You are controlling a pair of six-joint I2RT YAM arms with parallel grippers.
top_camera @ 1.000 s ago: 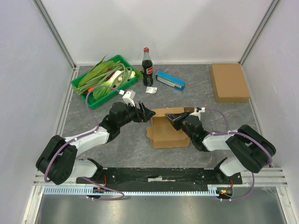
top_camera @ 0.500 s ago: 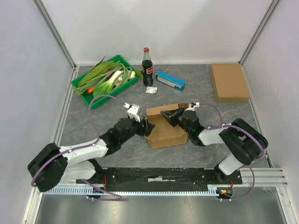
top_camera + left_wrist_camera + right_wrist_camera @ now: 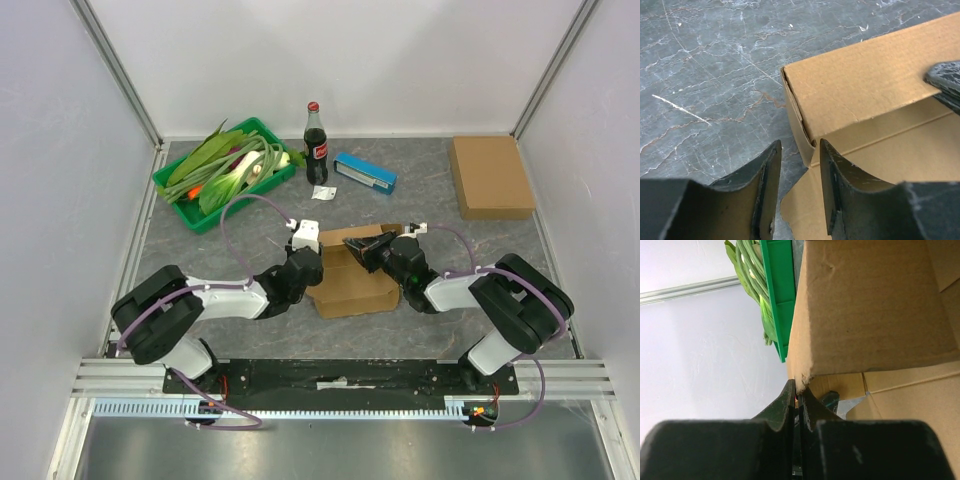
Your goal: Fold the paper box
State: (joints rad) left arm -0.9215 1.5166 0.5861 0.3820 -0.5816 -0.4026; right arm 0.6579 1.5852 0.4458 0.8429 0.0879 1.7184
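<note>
The brown paper box (image 3: pixel 355 278) lies half-formed in the middle of the table, back wall raised and front flaps flat. My right gripper (image 3: pixel 358 246) is shut on the top corner of that back wall; the right wrist view shows the cardboard corner (image 3: pixel 804 379) pinched between the fingertips. My left gripper (image 3: pixel 318 268) is low at the box's left end. In the left wrist view its fingers (image 3: pixel 771 165) stand apart on either side of the box's left corner (image 3: pixel 799 125), not touching it. One dark finger (image 3: pixel 946 82) of the right gripper shows on the wall's top edge.
A green tray (image 3: pixel 190 190) of leafy vegetables stands at the back left, and beside it a cola bottle (image 3: pixel 316 145). A blue packet (image 3: pixel 364 172) and a small white scrap (image 3: pixel 321 192) lie behind the box. Flat brown cardboard (image 3: pixel 490 176) is at the back right.
My left arm has swung down and right to the box's left corner, and its jaws have narrowed. The right gripper has shifted slightly back with the wall it holds.
</note>
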